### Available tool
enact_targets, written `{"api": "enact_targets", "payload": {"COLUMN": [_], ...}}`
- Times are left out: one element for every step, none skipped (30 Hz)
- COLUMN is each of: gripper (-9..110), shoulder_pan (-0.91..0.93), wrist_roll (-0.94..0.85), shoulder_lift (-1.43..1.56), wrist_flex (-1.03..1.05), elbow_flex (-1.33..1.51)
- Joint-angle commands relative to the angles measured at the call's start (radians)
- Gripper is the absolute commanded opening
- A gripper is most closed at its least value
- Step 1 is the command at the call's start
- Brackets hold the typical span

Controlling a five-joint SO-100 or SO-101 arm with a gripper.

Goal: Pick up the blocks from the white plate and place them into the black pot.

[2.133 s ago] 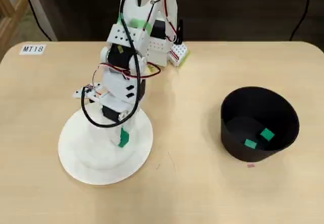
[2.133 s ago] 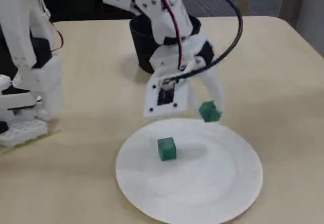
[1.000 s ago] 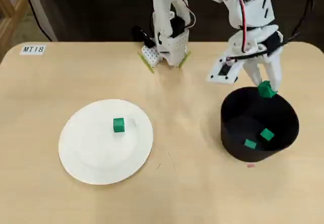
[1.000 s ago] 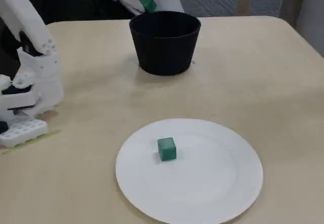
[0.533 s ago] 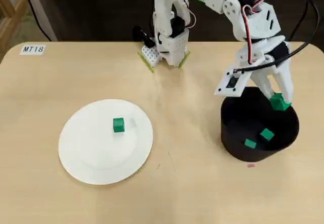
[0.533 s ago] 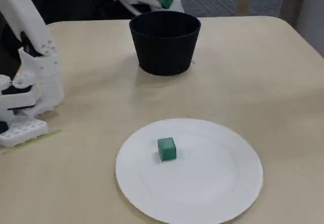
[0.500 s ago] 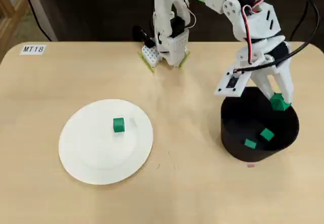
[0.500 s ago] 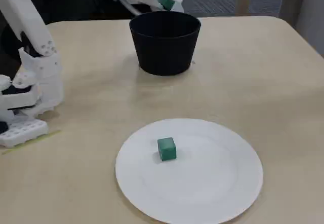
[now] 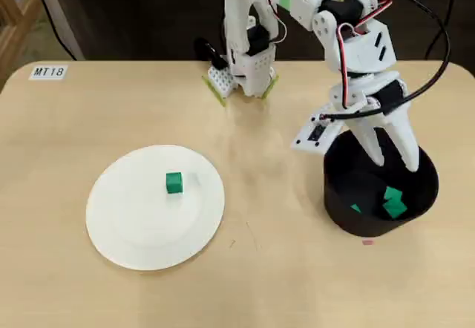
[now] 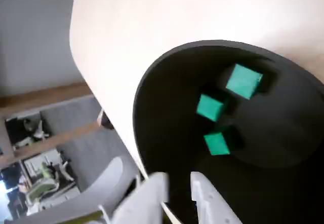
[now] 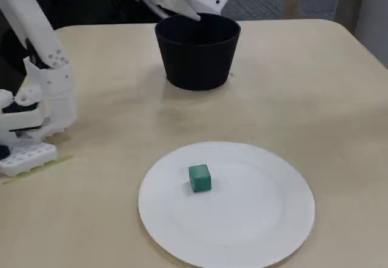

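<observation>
Blocks: one green cube [image 9: 174, 182] sits alone near middle of white plate [image 9: 119, 231], left side of overhead view. Over on right, black pot [image 9: 341, 217] has three cubes [image 10: 243, 81] inside. Gripper [image 9: 395, 162] hangs over pot mouth, fingers spread apart, holding nothing.

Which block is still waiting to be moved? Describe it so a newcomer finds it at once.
Find the white plate on the wooden table, left of the black pot in the overhead view. The green cube near its middle is the only block outside the pot.
</observation>
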Motion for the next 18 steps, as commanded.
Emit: {"api": "enact_targets", "payload": {"gripper": [-2, -2, -2, -2, -2, -2, -2, -2, -2, -2, -2, -2, -2, -2, -2, -2, -2, -2], "shoulder_pan": [0.061, 0.101, 0.146, 0.199, 0.261, 0.328, 0.399, 0.472, 0.540, 0.603, 0.660, 0.710, 0.753, 0.793, 0.830, 0.865, 0.893, 0.914], "wrist_roll": [-0.011, -0.012, -0.018, -0.031, -0.043, -0.054, -0.064, -0.072, -0.086, -0.107, -0.130, -0.156, -0.186, -0.219, -0.252, -0.276, -0.305, -0.336], "shoulder_lift": [0.054, 0.071, 0.089, 0.110, 0.132, 0.152, 0.172, 0.193, 0.212, 0.221, 0.225, 0.225, 0.225, 0.225, 0.225, 0.222, 0.221, 0.219], "wrist_flex": [0.084, 0.121, 0.155, 0.190, 0.227, 0.261, 0.291, 0.316, 0.333, 0.350, 0.364, 0.376, 0.385, 0.397, 0.419, 0.442, 0.457, 0.465], "elbow_flex": [-0.028, -0.029, -0.029, -0.029, -0.029, -0.029, -0.029, -0.023, -0.017, -0.017, -0.018, -0.020, -0.020, -0.018, -0.017, -0.014, -0.011, 0.000]}}
